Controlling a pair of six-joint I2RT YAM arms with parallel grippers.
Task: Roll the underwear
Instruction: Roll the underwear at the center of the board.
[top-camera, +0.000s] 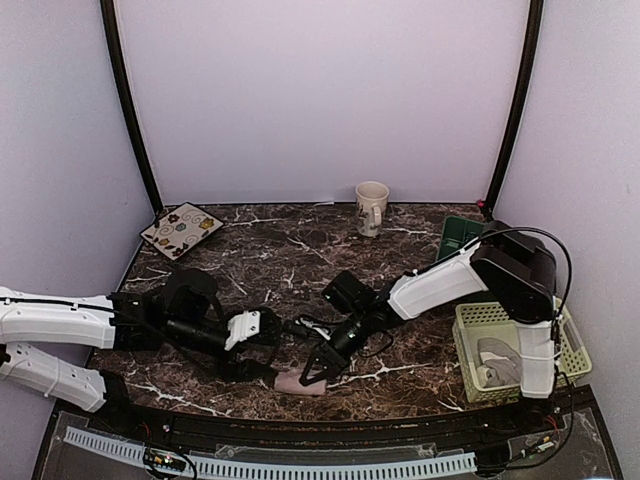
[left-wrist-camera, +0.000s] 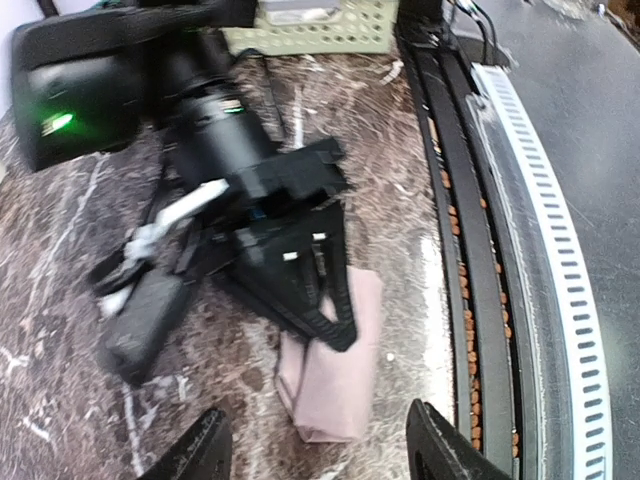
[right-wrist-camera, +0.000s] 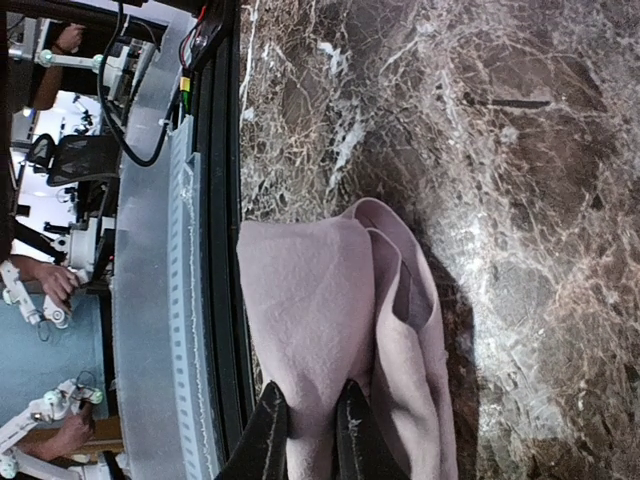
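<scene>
The dusty pink underwear lies folded into a narrow bundle on the marble table, close to the front edge. My right gripper comes down on it from the right, shut and pinching a fold of the cloth. The right wrist view shows the pink underwear squeezed between the right gripper's two dark fingers. My left gripper sits just left of the bundle and is open. In the left wrist view, the left gripper straddles the near end of the underwear without touching it, and the right gripper rests on the far part.
A beige mug stands at the back centre and a patterned square tile lies at the back left. A pale green basket holding grey cloth sits at the right. The black front rail runs just beside the underwear.
</scene>
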